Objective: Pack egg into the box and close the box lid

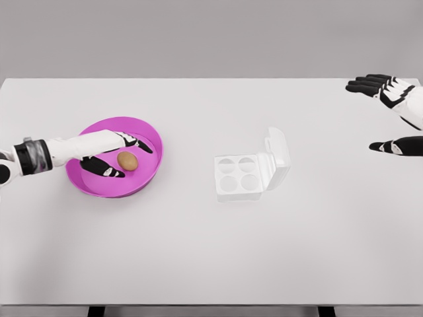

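A brown egg [127, 160] lies in a magenta bowl [142, 129] on the left of the white table. My left hand [121, 157] reaches into the bowl from the left, fingers spread around the egg: fingers behind it, thumb in front, not closed on it. A white egg box [239, 176] with four empty cups sits at the table's middle, its lid [277, 157] standing open at the right side. My right hand [390, 115] hovers at the far right edge, fingers spread and holding nothing.
The white table [211, 251] spans the view, with its front edge near the bottom. A plain grey wall lies behind it.
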`<act>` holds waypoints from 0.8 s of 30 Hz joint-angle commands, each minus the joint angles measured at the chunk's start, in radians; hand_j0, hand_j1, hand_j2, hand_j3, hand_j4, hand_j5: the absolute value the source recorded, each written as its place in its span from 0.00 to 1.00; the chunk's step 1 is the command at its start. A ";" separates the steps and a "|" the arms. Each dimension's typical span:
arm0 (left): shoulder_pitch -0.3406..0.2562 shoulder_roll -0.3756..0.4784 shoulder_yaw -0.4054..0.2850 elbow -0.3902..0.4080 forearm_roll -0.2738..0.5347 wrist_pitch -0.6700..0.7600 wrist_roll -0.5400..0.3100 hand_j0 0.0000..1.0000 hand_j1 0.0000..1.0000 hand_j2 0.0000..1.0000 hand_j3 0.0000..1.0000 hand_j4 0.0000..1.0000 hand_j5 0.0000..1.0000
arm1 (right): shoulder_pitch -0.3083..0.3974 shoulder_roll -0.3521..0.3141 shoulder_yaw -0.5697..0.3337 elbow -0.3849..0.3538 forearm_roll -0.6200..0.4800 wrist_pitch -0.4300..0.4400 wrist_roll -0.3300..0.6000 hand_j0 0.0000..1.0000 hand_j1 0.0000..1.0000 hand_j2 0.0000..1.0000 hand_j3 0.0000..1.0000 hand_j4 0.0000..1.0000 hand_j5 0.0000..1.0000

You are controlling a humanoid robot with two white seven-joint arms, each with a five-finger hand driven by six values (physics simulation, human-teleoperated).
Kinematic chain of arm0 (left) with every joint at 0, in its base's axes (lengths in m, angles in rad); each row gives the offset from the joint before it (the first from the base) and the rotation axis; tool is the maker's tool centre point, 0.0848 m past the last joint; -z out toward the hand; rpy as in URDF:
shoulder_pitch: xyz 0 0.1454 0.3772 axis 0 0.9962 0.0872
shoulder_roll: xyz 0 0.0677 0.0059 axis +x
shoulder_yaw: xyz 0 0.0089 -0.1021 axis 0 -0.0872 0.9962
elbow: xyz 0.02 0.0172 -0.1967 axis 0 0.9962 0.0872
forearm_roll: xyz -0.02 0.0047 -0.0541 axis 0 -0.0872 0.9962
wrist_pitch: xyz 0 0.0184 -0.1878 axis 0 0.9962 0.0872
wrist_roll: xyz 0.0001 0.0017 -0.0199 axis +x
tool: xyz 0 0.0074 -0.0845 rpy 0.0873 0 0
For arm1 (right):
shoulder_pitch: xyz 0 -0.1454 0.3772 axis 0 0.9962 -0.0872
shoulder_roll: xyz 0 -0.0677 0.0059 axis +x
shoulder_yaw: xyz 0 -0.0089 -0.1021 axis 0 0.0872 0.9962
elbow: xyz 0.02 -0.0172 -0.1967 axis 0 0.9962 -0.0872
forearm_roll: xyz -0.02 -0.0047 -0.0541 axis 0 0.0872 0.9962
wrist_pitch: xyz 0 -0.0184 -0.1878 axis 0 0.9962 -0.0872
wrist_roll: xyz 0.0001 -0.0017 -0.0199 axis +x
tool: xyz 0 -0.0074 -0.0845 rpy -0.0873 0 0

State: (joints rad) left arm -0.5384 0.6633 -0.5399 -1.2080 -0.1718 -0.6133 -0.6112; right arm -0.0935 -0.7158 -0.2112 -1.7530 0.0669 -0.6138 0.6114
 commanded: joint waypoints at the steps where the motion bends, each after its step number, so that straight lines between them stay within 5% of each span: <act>1: 0.000 -0.011 0.003 0.016 -0.005 0.002 0.000 0.80 0.80 0.80 0.80 0.80 0.80 | -0.002 -0.004 0.001 0.000 -0.010 0.003 -0.001 1.00 1.00 1.00 1.00 1.00 1.00; 8: -0.008 -0.025 0.005 0.044 -0.032 0.002 0.000 0.79 0.79 0.79 0.79 0.79 0.79 | -0.009 -0.010 0.001 0.000 -0.010 0.003 -0.001 1.00 1.00 1.00 1.00 1.00 1.00; 14: -0.008 -0.024 0.005 0.044 -0.032 0.002 0.000 0.74 0.74 0.74 0.74 0.74 0.74 | 0.009 -0.108 0.004 0.000 -0.124 0.003 -0.001 1.00 1.00 1.00 1.00 1.00 1.00; 24: -0.006 -0.024 0.003 0.044 -0.029 0.002 0.000 0.64 0.64 0.64 0.64 0.64 0.64 | 0.032 -0.128 0.075 0.000 -0.104 0.003 -0.001 1.00 1.00 1.00 1.00 1.00 1.00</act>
State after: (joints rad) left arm -0.5446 0.6391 -0.5371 -1.1639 -0.2087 -0.6134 -0.6112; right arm -0.0614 -0.8335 -0.1476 -1.7532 -0.0352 -0.6141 0.6114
